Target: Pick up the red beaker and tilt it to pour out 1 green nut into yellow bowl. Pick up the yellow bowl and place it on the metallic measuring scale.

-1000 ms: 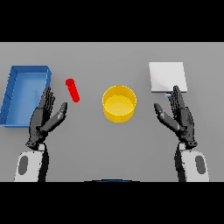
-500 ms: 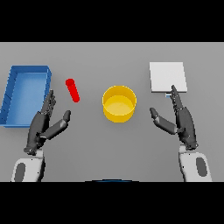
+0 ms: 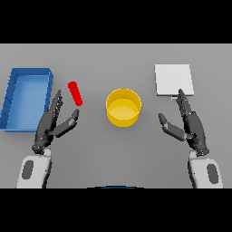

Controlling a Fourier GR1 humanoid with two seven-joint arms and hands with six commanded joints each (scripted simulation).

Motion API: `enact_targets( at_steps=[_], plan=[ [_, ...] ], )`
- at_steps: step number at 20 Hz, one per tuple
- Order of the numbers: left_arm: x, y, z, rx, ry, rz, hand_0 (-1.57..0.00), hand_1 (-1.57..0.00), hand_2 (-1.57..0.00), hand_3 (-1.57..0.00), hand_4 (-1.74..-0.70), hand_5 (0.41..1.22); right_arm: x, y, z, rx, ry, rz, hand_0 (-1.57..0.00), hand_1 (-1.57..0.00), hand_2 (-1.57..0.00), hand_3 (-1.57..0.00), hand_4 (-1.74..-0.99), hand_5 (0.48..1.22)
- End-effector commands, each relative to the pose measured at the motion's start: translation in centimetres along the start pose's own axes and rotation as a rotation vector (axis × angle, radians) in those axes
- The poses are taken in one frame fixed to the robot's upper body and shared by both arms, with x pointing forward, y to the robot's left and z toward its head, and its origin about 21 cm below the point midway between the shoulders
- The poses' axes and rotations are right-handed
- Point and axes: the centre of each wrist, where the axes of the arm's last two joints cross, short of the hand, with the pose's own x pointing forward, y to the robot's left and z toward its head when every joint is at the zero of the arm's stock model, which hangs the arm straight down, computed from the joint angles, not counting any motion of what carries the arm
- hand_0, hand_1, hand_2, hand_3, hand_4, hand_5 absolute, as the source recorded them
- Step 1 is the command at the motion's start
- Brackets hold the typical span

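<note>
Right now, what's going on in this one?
Nothing is held yet. The left hand is open, just short of the red beaker, which stands upright on the table beside the blue bin. The right hand is open below the scale. The yellow bowl sits between them, untouched.

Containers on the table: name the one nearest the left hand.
The red beaker, just beyond the left hand; the blue bin and yellow bowl sit farther.
</note>
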Motion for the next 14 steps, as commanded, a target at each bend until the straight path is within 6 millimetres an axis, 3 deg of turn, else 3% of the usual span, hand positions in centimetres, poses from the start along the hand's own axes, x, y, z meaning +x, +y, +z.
enact_targets(
  at_steps=[1,6,12,14],
  plan=[
    [-0.3,0.0,-0.7,0.002,0.006,-0.010,0.00,0.00,0.00,0.00,-1.20,0.661,0.0,0.0,0.0,0.003,-0.010,-0.002,0.00,0.00,0.00,0.00,-1.294,0.623],
    [-0.5,-0.3,-4.6,0.018,0.015,-0.024,0.00,0.00,0.00,0.00,-1.21,0.651,0.1,-0.1,-0.2,0.001,-0.002,0.002,0.00,0.00,0.00,0.00,-1.290,0.617],
    [-1.2,-1.0,-7.8,0.007,-0.002,-0.036,0.00,0.00,0.00,0.00,-1.23,0.635,-0.6,-0.2,0.0,-0.018,0.010,0.007,0.00,0.00,0.00,0.00,-1.301,0.631],
    [-1.2,-1.2,-9.0,0.009,0.003,-0.067,0.00,0.00,0.00,0.00,-1.22,0.635,0.0,0.2,-0.3,-0.013,-0.006,0.020,0.00,0.00,0.00,0.00,-1.299,0.634]
  ],
)
